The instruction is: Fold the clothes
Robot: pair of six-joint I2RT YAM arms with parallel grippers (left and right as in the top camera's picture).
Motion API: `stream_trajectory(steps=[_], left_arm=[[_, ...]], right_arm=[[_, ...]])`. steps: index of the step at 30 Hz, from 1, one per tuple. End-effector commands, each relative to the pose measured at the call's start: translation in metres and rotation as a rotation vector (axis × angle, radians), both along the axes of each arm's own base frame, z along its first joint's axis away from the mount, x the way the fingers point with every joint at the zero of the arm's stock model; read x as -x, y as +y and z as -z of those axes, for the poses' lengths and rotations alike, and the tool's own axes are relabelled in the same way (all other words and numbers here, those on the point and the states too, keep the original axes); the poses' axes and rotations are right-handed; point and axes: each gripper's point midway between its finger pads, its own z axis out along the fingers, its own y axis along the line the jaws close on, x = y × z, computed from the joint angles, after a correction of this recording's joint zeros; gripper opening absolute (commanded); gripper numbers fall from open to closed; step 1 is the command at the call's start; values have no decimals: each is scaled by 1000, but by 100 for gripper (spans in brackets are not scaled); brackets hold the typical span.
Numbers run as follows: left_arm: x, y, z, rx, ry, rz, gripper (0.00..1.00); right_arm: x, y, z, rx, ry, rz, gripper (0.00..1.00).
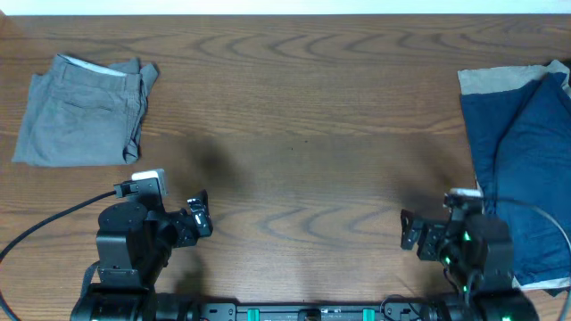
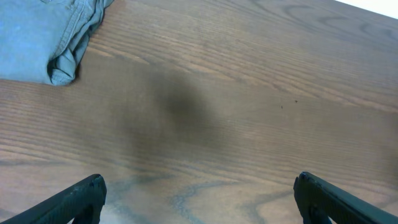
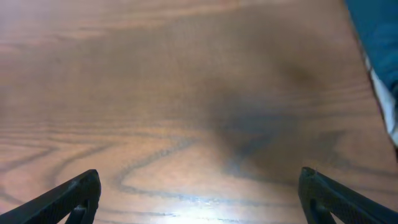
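The grey shorts [image 1: 85,111] lie folded into a compact rectangle at the table's far left, waistband at the back with pale lining showing. A corner of them shows at the top left of the left wrist view [image 2: 56,34]. My left gripper [image 1: 198,217] is open and empty near the front edge, to the right of and nearer than the shorts; its fingers are wide apart over bare wood [image 2: 199,190]. My right gripper [image 1: 409,230] is open and empty at the front right, over bare wood [image 3: 199,190].
A navy blue garment [image 1: 526,152] lies on a beige cloth [image 1: 486,82] at the table's right edge, close behind and beside the right arm; its blue edge shows at the right wrist view's top right [image 3: 382,37]. Wooden table [image 1: 303,134] between the arms.
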Motion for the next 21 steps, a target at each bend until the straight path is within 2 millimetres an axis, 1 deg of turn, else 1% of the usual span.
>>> stream_trajectory(steps=[1, 3, 6, 12, 16, 18, 21], left_arm=[[0, 1, 2, 4, 3, -9, 98], [0, 1, 2, 4, 3, -9, 98], [0, 1, 2, 4, 3, -9, 98], [0, 1, 2, 4, 3, -9, 98], [0, 1, 2, 4, 3, -9, 98], [0, 1, 2, 4, 3, -9, 98], [0, 1, 2, 4, 3, -9, 98]], right_arm=[[0, -4, -4, 11, -119, 4, 99], [-5, -5, -8, 31, -209, -9, 99], [-11, -11, -10, 47, -301, 12, 99], [-36, -22, -17, 88, -476, 51, 99], [-50, -23, -24, 176, -608, 19, 99], [-54, -23, -29, 234, -660, -2, 99], [-55, -23, -29, 296, -686, -26, 99]])
